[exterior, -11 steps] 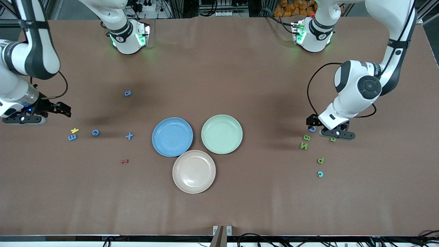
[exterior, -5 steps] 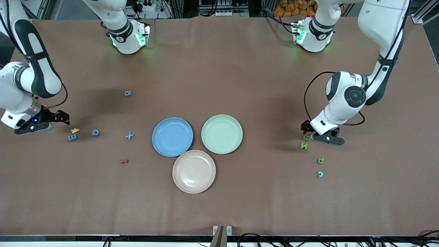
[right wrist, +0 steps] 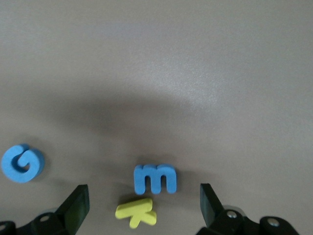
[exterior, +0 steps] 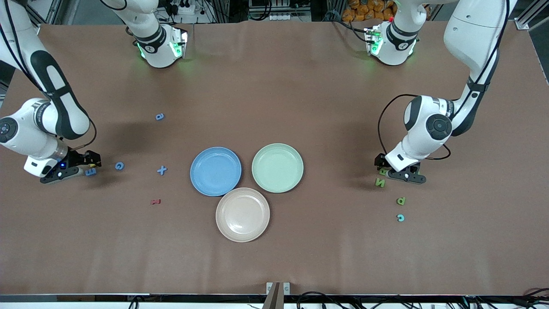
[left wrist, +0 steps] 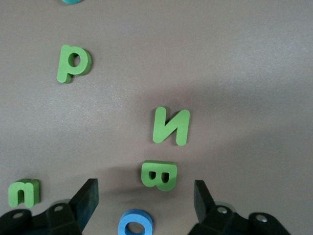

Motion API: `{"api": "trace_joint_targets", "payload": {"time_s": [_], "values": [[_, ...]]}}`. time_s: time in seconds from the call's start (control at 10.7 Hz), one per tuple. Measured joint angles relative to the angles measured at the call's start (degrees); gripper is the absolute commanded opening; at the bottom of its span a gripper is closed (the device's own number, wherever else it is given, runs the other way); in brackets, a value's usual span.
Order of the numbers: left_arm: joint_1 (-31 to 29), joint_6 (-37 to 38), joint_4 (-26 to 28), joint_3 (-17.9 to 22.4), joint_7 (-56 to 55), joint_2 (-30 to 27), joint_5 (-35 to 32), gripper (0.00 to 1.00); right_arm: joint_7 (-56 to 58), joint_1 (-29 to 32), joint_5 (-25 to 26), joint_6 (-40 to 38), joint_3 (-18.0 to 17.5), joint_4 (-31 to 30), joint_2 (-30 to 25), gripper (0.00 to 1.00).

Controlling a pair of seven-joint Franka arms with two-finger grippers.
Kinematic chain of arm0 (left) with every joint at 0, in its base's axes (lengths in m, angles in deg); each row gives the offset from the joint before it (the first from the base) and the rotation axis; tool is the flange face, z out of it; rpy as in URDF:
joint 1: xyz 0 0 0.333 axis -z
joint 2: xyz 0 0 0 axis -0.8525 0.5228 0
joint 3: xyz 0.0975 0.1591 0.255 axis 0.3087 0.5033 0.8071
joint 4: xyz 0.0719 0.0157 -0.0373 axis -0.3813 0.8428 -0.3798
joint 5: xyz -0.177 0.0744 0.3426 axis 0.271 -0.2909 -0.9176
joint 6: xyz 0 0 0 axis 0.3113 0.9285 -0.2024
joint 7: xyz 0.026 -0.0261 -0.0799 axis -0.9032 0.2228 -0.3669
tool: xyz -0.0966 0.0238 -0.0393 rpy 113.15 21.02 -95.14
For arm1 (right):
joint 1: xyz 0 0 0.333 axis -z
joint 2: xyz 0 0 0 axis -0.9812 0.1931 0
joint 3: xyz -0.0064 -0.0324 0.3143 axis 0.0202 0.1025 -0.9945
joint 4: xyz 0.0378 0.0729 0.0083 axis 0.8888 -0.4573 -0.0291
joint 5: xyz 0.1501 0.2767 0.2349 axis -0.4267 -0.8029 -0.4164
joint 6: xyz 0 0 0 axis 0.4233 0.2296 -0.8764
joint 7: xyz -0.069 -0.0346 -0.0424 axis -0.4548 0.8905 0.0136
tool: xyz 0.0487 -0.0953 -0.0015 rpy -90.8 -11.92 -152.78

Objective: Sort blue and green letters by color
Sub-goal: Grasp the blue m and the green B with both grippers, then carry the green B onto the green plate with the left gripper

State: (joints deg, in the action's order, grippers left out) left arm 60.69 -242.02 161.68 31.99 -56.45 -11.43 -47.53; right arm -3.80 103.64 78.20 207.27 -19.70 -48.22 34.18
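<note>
My right gripper (exterior: 88, 165) is open, low over the blue E (exterior: 90, 171) and the yellow K. In the right wrist view the E (right wrist: 155, 178) and K (right wrist: 137, 211) lie between its open fingers (right wrist: 78, 205), with the blue G (right wrist: 22, 163) to one side. My left gripper (exterior: 383, 166) is open, low over the green B (left wrist: 159, 175) and blue O (left wrist: 135, 223). Green N (exterior: 380, 182), green P (exterior: 401, 200) and a small green letter (left wrist: 23, 192) lie close by. Blue G (exterior: 119, 165), X (exterior: 161, 170) and a small blue letter (exterior: 159, 116) lie toward the right arm's end.
A blue plate (exterior: 215, 171), a green plate (exterior: 277, 168) and a beige plate (exterior: 242, 214) stand together at the table's middle. A dark red letter (exterior: 155, 201) lies nearer the camera than the X. A teal C (exterior: 400, 217) lies nearer the camera than the green P.
The right gripper has come down and toward the middle, over the E and K. The left gripper has come straight down over the B and O.
</note>
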Motion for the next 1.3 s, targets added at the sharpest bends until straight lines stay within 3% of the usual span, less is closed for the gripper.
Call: {"api": "trace_joint_targets", "payload": {"time_s": [0.28,0.56,0.84,0.93,1.3], "values": [[0.0,-1.1,-0.1,0.0,-0.1,1.2,0.0,0.79,0.0,0.2,-0.7,-1.7,0.2,4.2,3.9,1.00],[0.0,-2.7,-0.1,0.0,-0.1,2.5,0.0,0.68,1.1,0.3,-2.9,-9.0,0.3,9.3,5.6,1.00],[0.0,-3.3,-0.2,0.0,-0.1,3.0,0.0,0.09,1.9,0.3,-3.4,-9.2,0.3,9.6,5.8,1.00],[0.0,-3.3,-0.4,0.0,-0.1,2.9,0.0,0.00,1.9,0.3,-3.4,-9.2,0.3,9.6,6.0,1.00],[0.0,-3.3,-0.6,0.0,-0.1,2.9,0.0,0.00,2.0,0.3,-3.4,-7.6,0.3,9.4,6.4,1.00]]}}
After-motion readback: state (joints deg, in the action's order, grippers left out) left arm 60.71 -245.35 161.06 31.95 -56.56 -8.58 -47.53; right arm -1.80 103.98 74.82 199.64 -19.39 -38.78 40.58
